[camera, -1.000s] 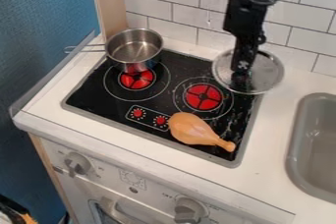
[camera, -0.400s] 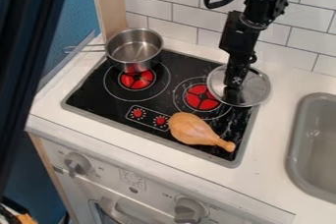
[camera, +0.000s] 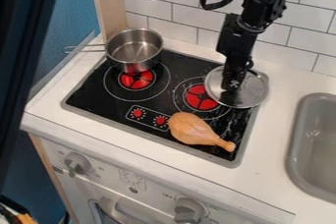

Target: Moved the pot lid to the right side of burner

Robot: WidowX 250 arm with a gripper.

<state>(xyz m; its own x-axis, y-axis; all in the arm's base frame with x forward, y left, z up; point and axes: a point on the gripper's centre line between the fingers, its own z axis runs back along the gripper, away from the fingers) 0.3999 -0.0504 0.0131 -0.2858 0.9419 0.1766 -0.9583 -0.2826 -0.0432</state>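
The black gripper (camera: 232,88) hangs over the right rear part of the stove, shut on the pot lid at its middle. The round silver pot lid (camera: 253,91), with a clear-looking centre, covers the right edge of the right burner (camera: 199,98) in the camera view and reaches past the cooktop's right edge onto the white counter. Whether the lid touches the surface, I cannot tell. The lid's knob is hidden by the gripper.
A silver pot (camera: 134,51) stands at the back left, its handle pointing left. An orange-brown toy drumstick (camera: 195,129) lies at the cooktop's front right. The grey sink (camera: 315,144) is at the right, and a tiled wall (camera: 183,2) rises behind.
The gripper and the pot lid have moved together toward the front left, closer to the right burner. A dark blurred shape has come in at the left edge.
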